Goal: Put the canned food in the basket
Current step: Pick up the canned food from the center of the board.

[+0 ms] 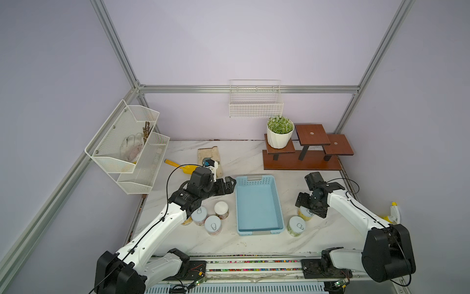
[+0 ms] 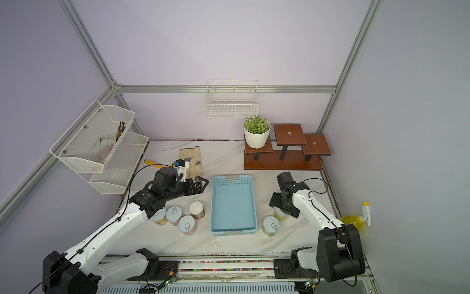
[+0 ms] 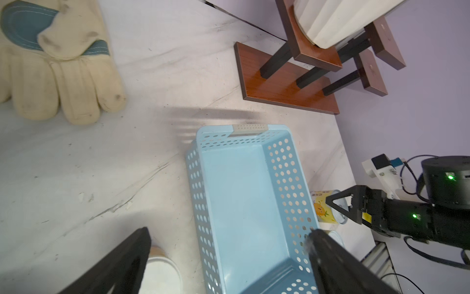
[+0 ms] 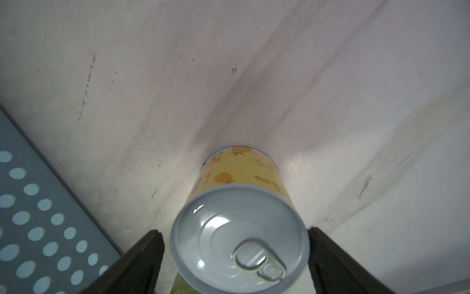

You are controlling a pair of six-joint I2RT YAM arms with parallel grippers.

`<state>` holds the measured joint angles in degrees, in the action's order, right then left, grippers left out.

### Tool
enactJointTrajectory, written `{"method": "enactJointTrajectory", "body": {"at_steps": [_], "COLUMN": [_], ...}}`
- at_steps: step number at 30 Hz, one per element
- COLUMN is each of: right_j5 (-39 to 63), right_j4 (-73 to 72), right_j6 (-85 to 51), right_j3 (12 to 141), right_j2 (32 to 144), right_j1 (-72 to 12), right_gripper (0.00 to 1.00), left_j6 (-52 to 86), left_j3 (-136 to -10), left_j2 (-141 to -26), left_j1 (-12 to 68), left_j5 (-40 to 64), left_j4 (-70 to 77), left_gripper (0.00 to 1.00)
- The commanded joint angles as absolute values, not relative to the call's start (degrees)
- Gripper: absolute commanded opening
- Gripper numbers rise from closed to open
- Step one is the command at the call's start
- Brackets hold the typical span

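The light-blue basket (image 1: 277,201) (image 2: 213,203) (image 3: 287,178) stands empty mid-table. To its right a yellow-labelled can (image 4: 239,175) (image 1: 304,215) stands upright between the fingers of my right gripper (image 4: 234,230) (image 1: 309,207), which is open, with a slim gap on one side. A green-labelled can (image 1: 296,226) stands just in front of it. Left of the basket are several cans (image 1: 213,225) (image 1: 221,209) (image 1: 199,215), one partly hidden under my left arm. My left gripper (image 1: 232,185) (image 3: 229,229) hangs open and empty by the basket's far left corner.
A work glove (image 1: 211,157) and a yellow scoop (image 1: 183,166) lie behind my left arm. A wooden stepped stand (image 1: 302,160) with a potted plant (image 1: 279,135) is at the back right. A mesh rack (image 1: 127,142) and a wire basket (image 1: 255,101) hang on the walls.
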<state>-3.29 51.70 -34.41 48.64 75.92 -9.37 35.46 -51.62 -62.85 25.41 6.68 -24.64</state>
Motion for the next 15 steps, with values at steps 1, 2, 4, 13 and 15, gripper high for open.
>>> {"method": "enactJointTrajectory", "body": {"at_steps": [1,2,4,13,15], "right_j5": [-3.91,-3.81,-3.57,-3.69,-3.6], "right_j4": [53.24,53.25,53.28,53.23,53.24], "right_j6": [-33.83,-33.68,-33.69,-33.55,-33.44], "right_j3": [49.41,49.4,49.35,49.48,49.45], "right_j2": [76.91,77.2,77.56,78.62,78.75], "right_j1": [-9.3,-9.23,-9.3,-9.28,-9.23], "right_gripper": [0.92,0.92,0.92,0.87,0.85], "left_j6": [36.98,37.09,37.0,37.1,37.38], "left_j3": [-51.53,-51.51,-51.44,-50.74,-50.43], "left_j2": [-60.19,-59.88,-59.42,-58.45,-58.32], "left_j1": [23.46,22.61,21.08,18.68,18.54], "left_j5": [-0.43,-0.85,-0.96,0.22,0.67], "left_j4": [-27.9,-28.67,-29.78,-30.59,-30.16], "left_gripper": [1.0,1.0,1.0,1.0,1.0]}}
